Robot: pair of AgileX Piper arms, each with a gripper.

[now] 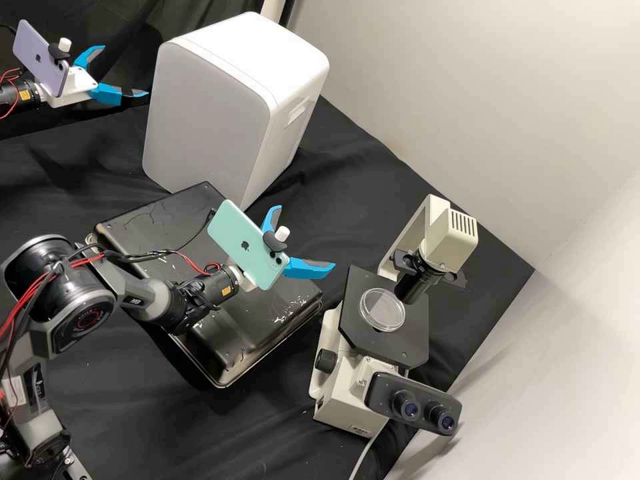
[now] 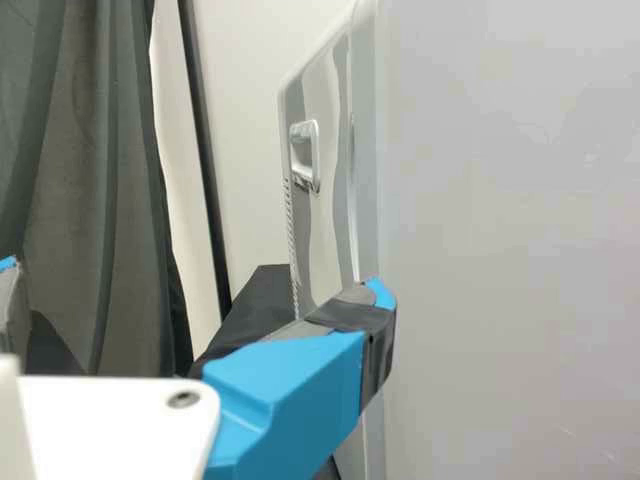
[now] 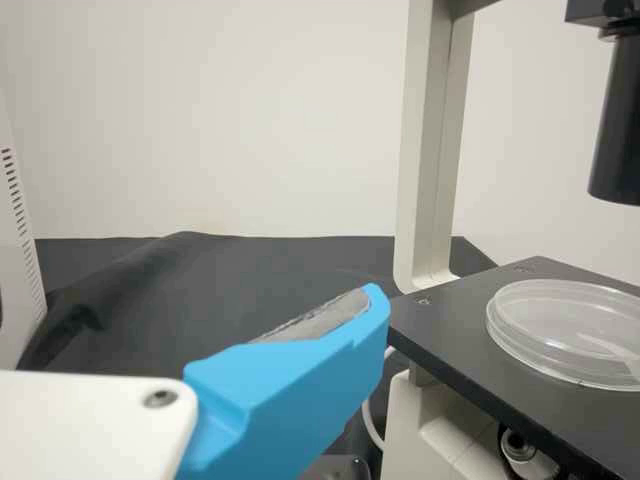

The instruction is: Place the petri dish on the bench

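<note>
Nearest the camera, the dark grey right arm stands at the front left corner of the black cloth-covered bench. It carries a mint-green phone at its wrist. The right gripper hangs above the near right corner of a shallow black metal tray at the middle of the bench. Its two blue fingers are spread wide and hold nothing. They point toward the microscope.

A cream and black inverted microscope stands near the right edge of the bench, with its dark binocular eyepieces facing the front. The clear round plastic petri dish lies flat on the microscope's black flat stage. It sits under the black condenser barrel, well apart from both grippers. The dish is not on the bench surface.

A tall white rounded plastic box stands at the back of the bench, just behind the tray. The left gripper hangs at the far left corner of the bench, beside this box, with a lilac phone at its wrist. Its blue fingers are also spread wide and hold nothing. In the left wrist view, one finger lies close to the white side of the box.
</note>
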